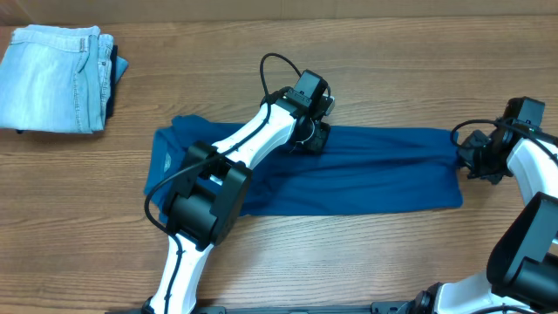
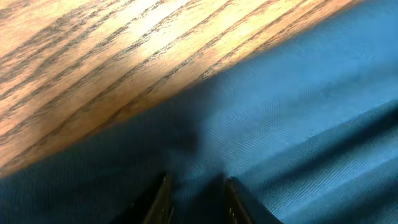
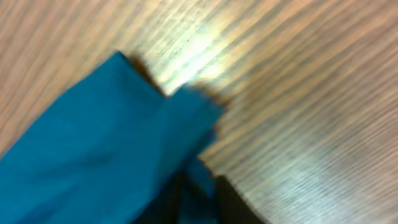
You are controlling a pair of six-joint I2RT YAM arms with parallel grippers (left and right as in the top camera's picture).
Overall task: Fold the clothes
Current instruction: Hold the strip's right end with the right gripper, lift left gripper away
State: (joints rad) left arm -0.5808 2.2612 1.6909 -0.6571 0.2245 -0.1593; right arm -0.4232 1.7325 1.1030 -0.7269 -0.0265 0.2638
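Observation:
The teal-blue polo shirt (image 1: 366, 174) lies as a long folded strip across the middle of the table. My left gripper (image 1: 312, 138) is at the strip's far edge near its middle, and its fingers (image 2: 198, 202) are part open at the shirt fabric (image 2: 298, 118). My right gripper (image 1: 469, 159) is at the strip's right end. Its fingers (image 3: 198, 196) are opening at the shirt's end (image 3: 99, 143), which hangs a little above the wood. The collar and placket are hidden.
Folded pale denim jeans (image 1: 57, 78) lie at the far left corner of the wooden table (image 1: 349, 253). The left arm reaches diagonally over the shirt's left half. The right arm's base is at the near right.

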